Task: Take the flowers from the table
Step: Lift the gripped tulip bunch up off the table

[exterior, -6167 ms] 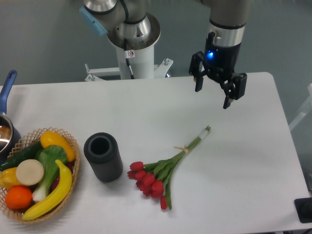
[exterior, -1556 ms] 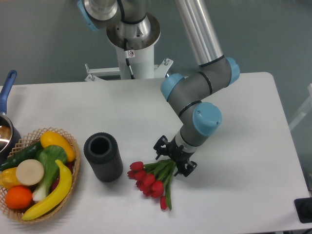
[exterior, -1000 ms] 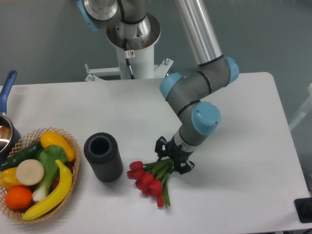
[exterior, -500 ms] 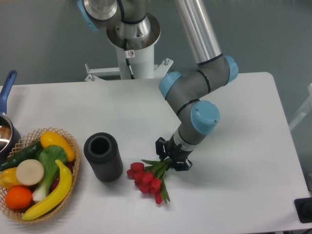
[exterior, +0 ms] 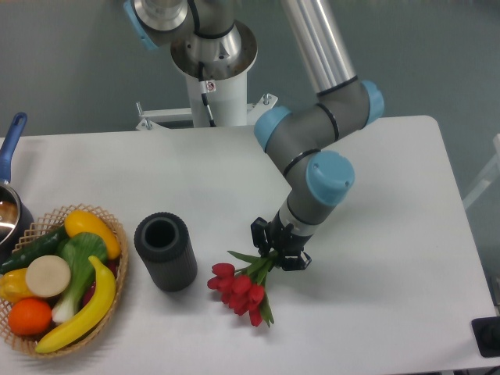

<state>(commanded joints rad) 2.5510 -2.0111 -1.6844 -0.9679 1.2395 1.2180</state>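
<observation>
The flowers [exterior: 241,291], a bunch of red tulips with green stems and leaves, hang head-down toward the lower left over the white table [exterior: 391,234]. My gripper [exterior: 280,250] is shut on their stems, just above the leaves. The red heads sit low, close to the tabletop, right of the dark cylinder; I cannot tell whether they touch it. The upper stems and the pale band are hidden behind the gripper and wrist.
A dark grey upright cylinder [exterior: 165,251] stands left of the flowers. A wicker basket [exterior: 114,234] with fruit and vegetables sits at the left edge. A pot with a blue handle [exterior: 11,139] is at the far left. The robot base [exterior: 211,70] stands behind the table.
My gripper came down from the back right onto the stems and shut on them. Since a second ago the bunch has swung and shifted slightly right, with the stems lifted.
</observation>
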